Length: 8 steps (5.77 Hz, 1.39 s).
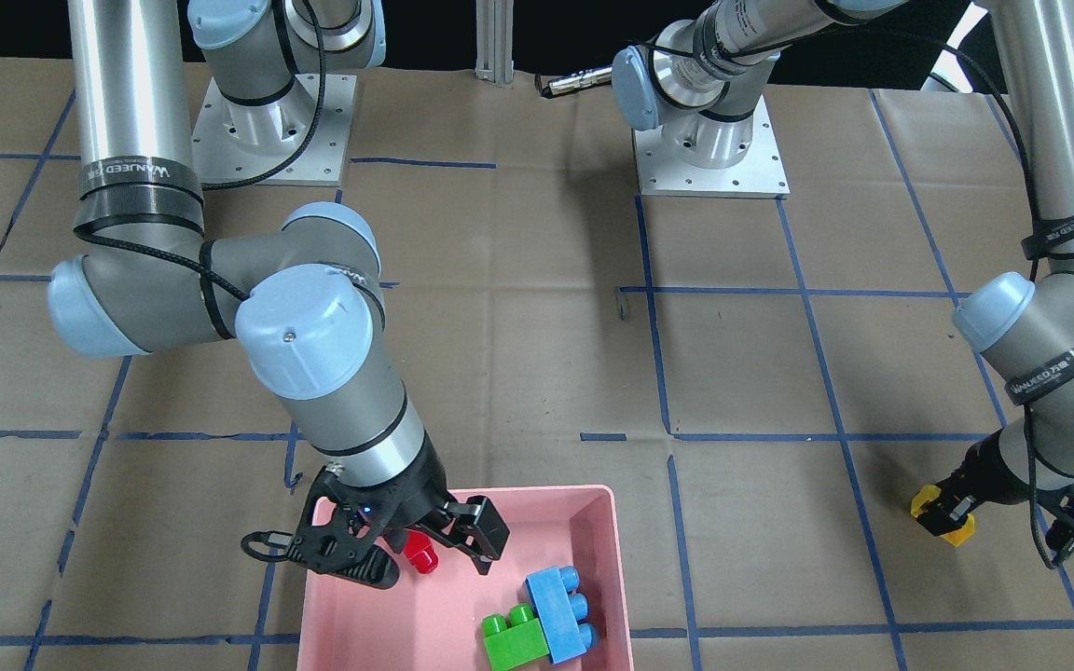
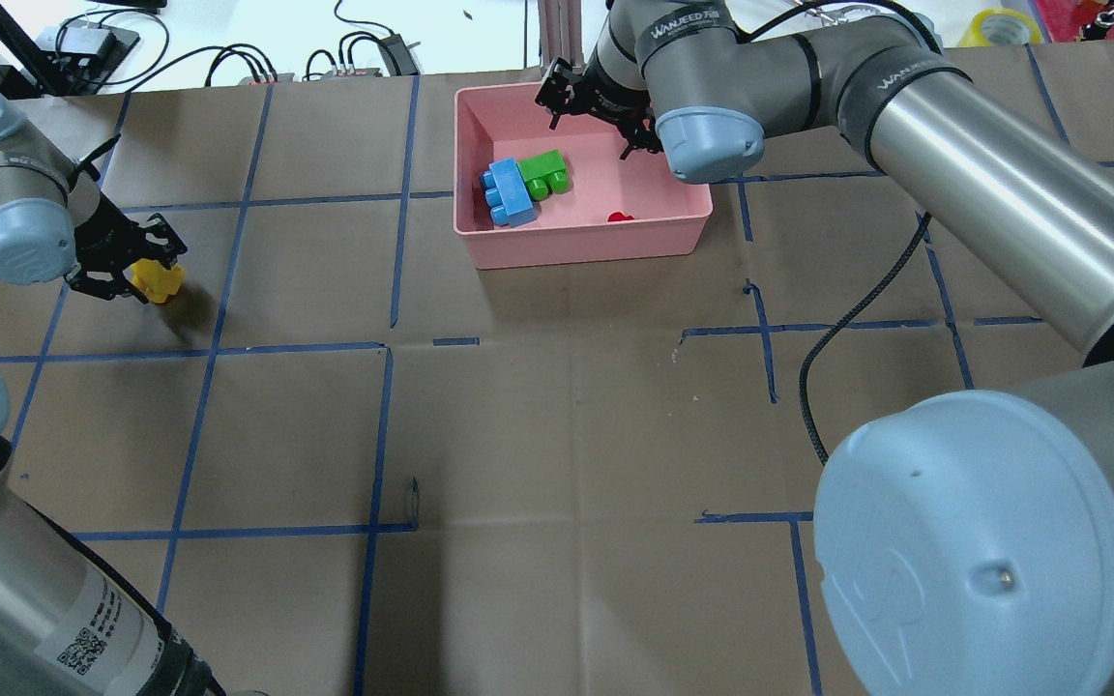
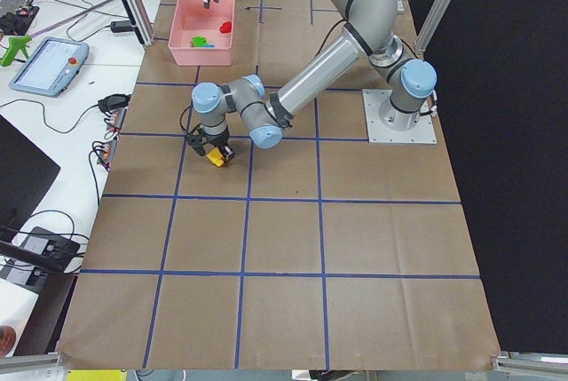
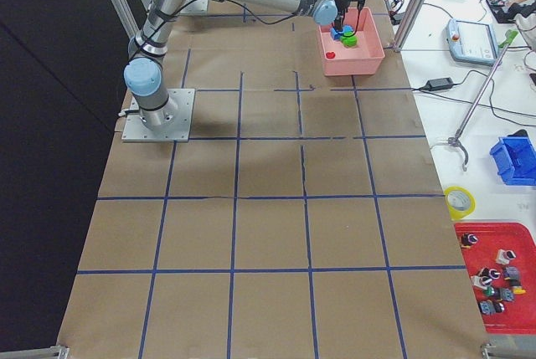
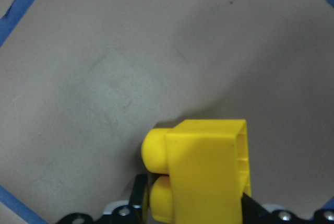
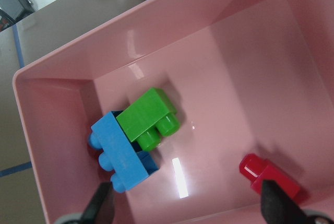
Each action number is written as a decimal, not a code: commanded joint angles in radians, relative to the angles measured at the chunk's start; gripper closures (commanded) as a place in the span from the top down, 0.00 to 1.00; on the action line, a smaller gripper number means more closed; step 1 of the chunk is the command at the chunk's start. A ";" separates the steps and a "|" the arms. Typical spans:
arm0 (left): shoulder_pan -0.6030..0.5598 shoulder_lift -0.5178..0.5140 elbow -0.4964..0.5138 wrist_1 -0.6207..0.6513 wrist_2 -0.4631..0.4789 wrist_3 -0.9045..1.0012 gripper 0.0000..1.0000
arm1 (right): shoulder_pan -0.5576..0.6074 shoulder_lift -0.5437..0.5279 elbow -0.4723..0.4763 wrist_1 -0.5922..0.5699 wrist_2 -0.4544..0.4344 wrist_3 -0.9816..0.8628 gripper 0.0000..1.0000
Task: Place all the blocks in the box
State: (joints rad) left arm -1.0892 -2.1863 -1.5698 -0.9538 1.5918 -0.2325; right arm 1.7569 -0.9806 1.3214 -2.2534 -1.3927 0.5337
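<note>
The pink box (image 1: 537, 490) stands at the table's far edge from the robot. In it lie the green brick (image 1: 514, 641), the light blue brick (image 1: 560, 613) and the small red brick (image 1: 422, 554). My right gripper (image 1: 430, 557) hangs open well above the red brick, which lies off toward one jaw. In the right wrist view, the red brick (image 6: 269, 177) lies on the box floor by my right-hand fingertip. My left gripper (image 1: 952, 513) is closing around the yellow brick (image 5: 203, 177), low over the paper and far from the box (image 2: 586, 246).
The table is covered in brown paper with blue tape lines (image 2: 388, 261). The two arm bases (image 1: 709, 154) stand on the robot's side. Cables and devices (image 2: 228, 63) lie beyond the box, off the table.
</note>
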 commanded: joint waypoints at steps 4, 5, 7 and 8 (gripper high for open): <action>-0.003 0.023 0.033 -0.071 -0.007 0.035 0.00 | -0.264 -0.336 0.036 0.733 -0.096 -0.602 1.00; -0.011 0.048 0.078 -0.121 -0.006 0.035 0.00 | -0.263 -0.389 0.057 0.730 -0.103 -0.630 1.00; -0.050 0.059 0.289 -0.320 -0.042 0.091 0.00 | -0.257 -0.559 0.222 0.695 -0.103 -0.620 1.00; -0.101 0.057 0.382 -0.365 -0.049 0.138 0.00 | -0.251 -0.590 0.245 0.690 -0.123 -0.607 1.00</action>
State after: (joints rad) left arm -1.1485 -2.1290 -1.2810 -1.2628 1.5552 -0.1382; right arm 1.5011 -1.5254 1.5244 -1.5545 -1.5020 -0.0831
